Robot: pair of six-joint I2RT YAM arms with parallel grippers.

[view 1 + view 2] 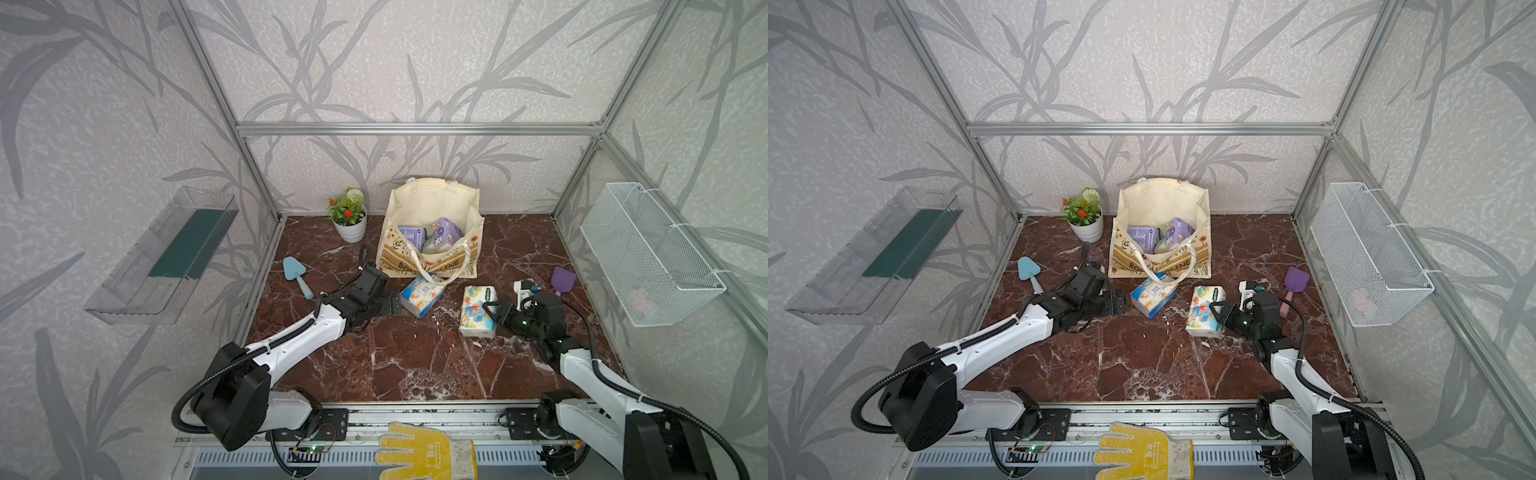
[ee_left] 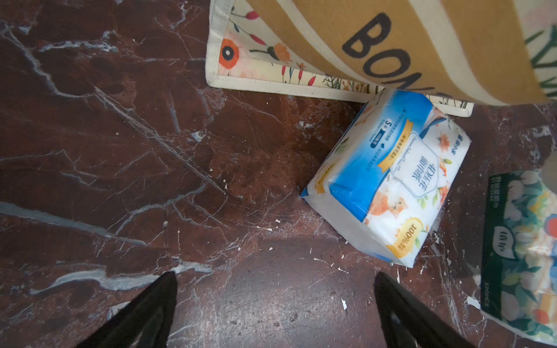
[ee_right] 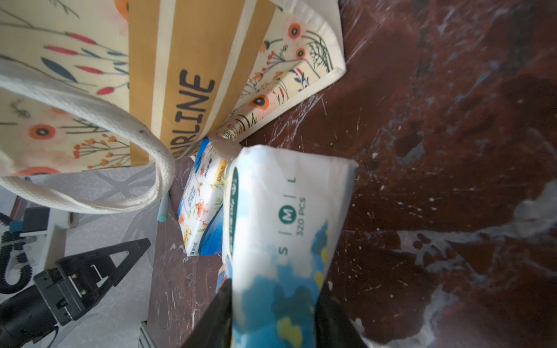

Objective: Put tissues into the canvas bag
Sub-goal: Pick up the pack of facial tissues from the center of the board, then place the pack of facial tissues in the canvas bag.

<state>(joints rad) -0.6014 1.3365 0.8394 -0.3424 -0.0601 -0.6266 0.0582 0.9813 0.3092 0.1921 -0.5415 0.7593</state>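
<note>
Right wrist view: right jaws pinch the elephant pack (image 3: 286, 217), just before the bag (image 3: 193, 60). Left jaws gape wide, empty, beside the blue pack (image 2: 388, 177) touching the bag's front. Purple packs (image 1: 446, 230) inside.

We see left arm (image 1: 303, 338) and right arm (image 1: 582, 365): white shells, black joints, bulky black housings near the base. Ribbed black cables (image 1: 176, 415) loop alongside each, and the fingers (image 2: 144, 313) are black triangles.
</note>
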